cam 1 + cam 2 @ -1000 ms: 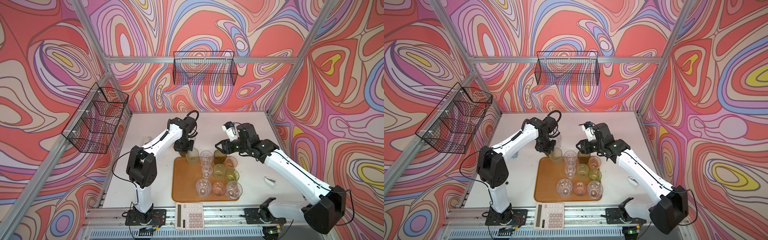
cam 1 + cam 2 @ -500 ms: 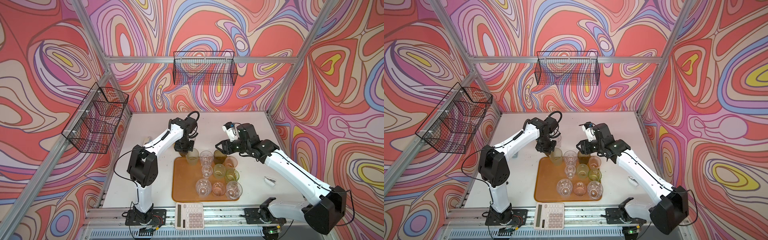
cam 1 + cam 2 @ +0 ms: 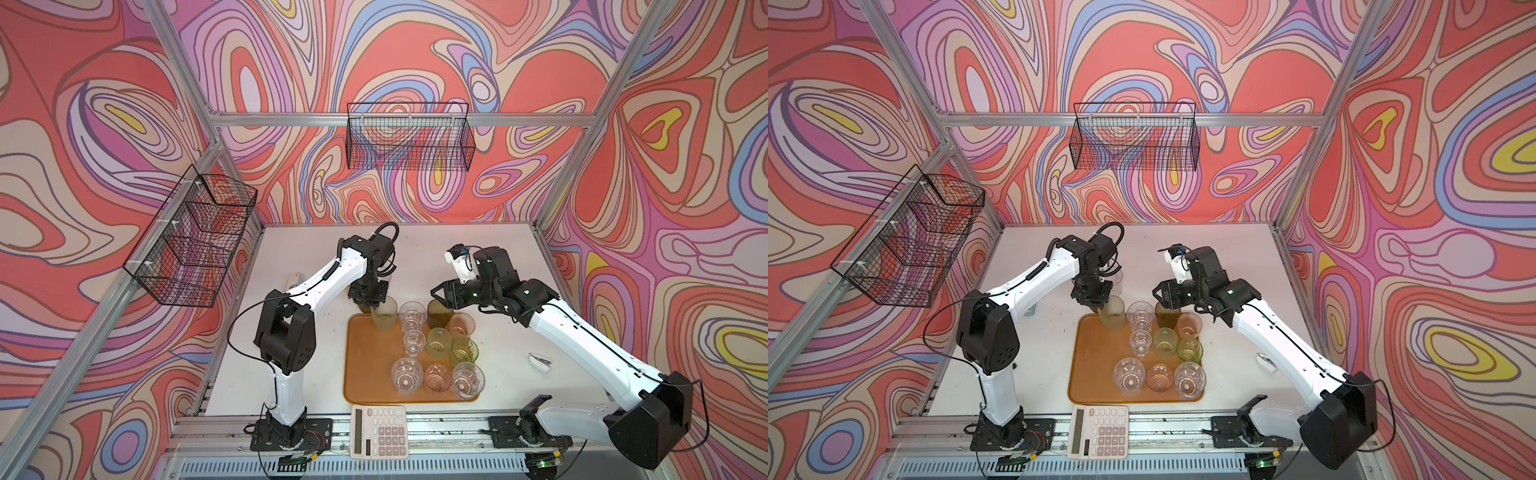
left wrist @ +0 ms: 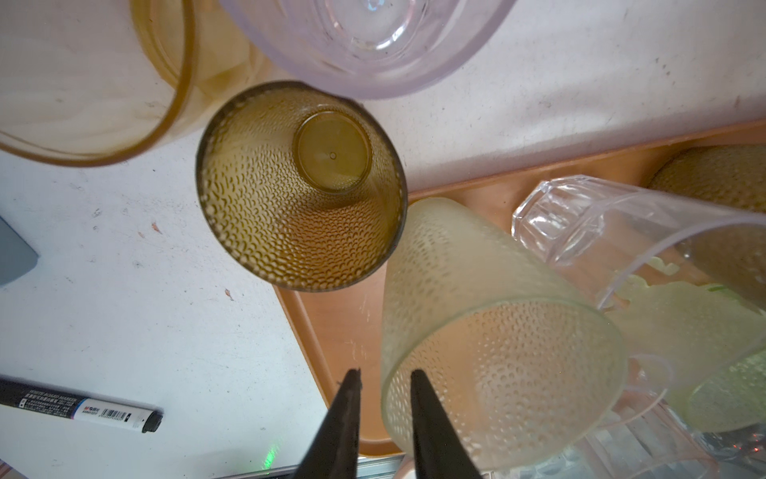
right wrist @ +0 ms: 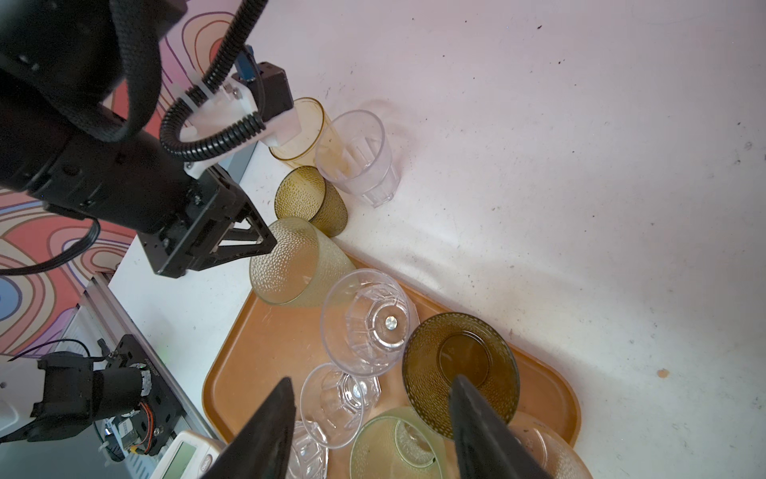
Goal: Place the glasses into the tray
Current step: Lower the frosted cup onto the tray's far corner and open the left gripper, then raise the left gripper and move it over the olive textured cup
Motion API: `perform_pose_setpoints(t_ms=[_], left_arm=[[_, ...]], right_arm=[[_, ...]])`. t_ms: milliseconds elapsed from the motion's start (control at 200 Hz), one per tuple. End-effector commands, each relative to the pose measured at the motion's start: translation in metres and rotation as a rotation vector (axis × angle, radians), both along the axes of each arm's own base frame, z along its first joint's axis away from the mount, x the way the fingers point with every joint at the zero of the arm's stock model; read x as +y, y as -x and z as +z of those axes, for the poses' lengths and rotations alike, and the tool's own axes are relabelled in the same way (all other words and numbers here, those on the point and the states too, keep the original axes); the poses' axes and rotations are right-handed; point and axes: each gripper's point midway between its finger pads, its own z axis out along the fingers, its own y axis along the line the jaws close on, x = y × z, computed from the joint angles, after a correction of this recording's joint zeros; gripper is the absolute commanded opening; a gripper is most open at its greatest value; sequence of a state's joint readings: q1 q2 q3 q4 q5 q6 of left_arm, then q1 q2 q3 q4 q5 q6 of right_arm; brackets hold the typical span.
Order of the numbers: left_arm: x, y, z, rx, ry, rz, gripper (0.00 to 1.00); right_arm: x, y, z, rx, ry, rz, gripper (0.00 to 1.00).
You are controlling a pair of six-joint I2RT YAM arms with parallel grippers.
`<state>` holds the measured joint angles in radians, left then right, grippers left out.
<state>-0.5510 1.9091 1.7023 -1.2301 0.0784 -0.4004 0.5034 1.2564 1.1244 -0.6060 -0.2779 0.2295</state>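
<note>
Pale glass (image 4: 497, 373) looked placed in tray (image 4: 340, 331), left gripper (image 4: 383, 375) slightly parted; right gripper (image 5: 371, 383) spread, empty; next needed: brown glass (image 4: 298, 195) outside.

Bright, diffuse light from above; soft, faint shadows on bench (image 5: 539, 207). Top views sharp. Left wrist view: nearest glasses (image 4: 684, 373) look soft, probably out of focus. Little glare.

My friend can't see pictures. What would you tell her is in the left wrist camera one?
The left claw, its two black tips a little apart, straddles the rim of a pale green bumpy glass standing in a corner of the orange tray. A brown bumpy glass stands just outside the tray on the white table.
</note>
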Motion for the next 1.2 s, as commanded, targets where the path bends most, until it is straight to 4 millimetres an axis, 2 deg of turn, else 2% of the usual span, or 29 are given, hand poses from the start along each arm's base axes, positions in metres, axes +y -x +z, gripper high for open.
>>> perform_pose_setpoints(t_ms=[0,265,546,871,1192], left_arm=[[0.002,-0.002,0.018,-0.039,-0.007,0.003,0.34],[0.005,-0.005,0.049,-0.109,0.007,0.004,0.38],[0.012,-0.015,0.055,-0.148,0.019,0.025,0.40],[0.040,-0.032,0.037,-0.138,0.040,0.128,0.40],[0.049,-0.040,0.003,-0.116,0.038,0.183,0.34]], right_arm=[[-0.005,0.004,0.003,-0.014,-0.005,-0.003,0.62],[-0.009,0.001,0.003,-0.037,0.032,-0.005,0.62],[-0.007,-0.002,0.010,-0.056,0.038,0.009,0.62],[-0.006,-0.001,0.009,-0.045,0.037,0.013,0.62],[-0.006,0.000,0.007,-0.033,0.047,0.020,0.62]])
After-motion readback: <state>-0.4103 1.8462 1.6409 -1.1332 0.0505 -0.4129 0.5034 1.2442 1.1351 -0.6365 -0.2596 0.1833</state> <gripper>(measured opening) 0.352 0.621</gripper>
